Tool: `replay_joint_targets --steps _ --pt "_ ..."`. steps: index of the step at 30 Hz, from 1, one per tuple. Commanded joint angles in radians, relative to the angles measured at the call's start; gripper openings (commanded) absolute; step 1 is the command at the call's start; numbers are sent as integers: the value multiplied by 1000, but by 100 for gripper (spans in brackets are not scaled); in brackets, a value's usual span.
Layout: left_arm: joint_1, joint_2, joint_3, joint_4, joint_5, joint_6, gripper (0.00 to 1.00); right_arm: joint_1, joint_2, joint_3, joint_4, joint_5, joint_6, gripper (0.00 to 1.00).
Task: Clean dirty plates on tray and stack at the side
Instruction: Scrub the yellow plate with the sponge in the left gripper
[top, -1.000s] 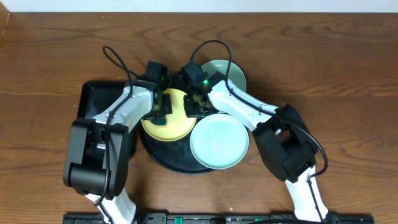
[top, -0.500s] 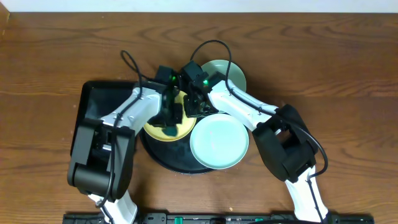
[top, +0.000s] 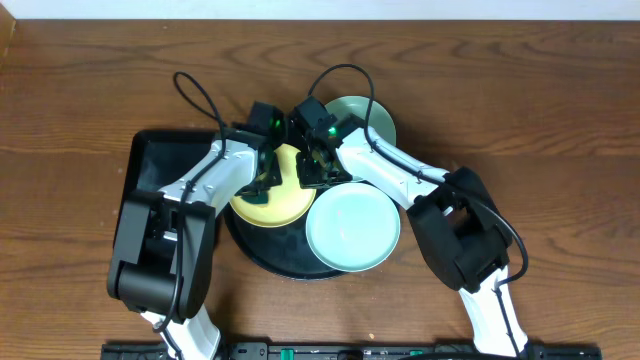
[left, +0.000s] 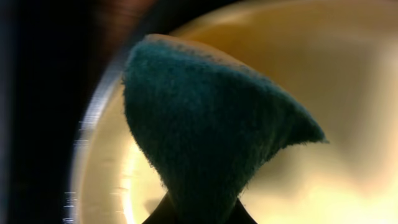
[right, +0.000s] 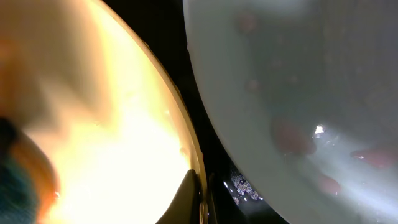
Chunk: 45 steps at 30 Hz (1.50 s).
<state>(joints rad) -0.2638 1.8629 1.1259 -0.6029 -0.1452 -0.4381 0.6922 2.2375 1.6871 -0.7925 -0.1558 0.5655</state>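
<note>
Your left gripper (top: 266, 178) is clamped on a dark green scrub pad (left: 205, 124) over the yellow plate (top: 272, 206). Your right gripper (right: 198, 198) pinches that plate's rim, on the black tray (top: 258, 252).

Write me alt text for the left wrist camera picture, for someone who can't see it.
A dark green scrubbing pad, pinched from below by the left gripper, fills the middle of the frame in front of the pale yellow plate. The plate's rim curves down the left side, and beyond it the picture is black.
</note>
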Motion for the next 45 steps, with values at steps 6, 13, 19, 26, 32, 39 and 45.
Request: replay_joint_targets --steps 6,13,19,26,32,39,45 --pt "6 15 -10 -51 169 37 7 -82 35 -6 -19 -142 -93 1" --pt "6 15 -10 -45 477 239 7 -109 35 -45 18 -281 -179 1" --pt "13 15 -10 44 474 175 8 -109 35 -50 26 -283 -178 1" --pt "25 15 -10 56 -190 -188 8 -109 35 -50 27 -278 -177 1" --pt "19 15 -10 -40 -95 -148 7 -109 35 -50 27 -266 -170 1" --pt "14 15 -10 -71 566 294 7 -109 35 -50 27 -264 -170 1" --pt "26 15 -9 39 528 275 8 -109 35 -50 26 -264 -170 1"
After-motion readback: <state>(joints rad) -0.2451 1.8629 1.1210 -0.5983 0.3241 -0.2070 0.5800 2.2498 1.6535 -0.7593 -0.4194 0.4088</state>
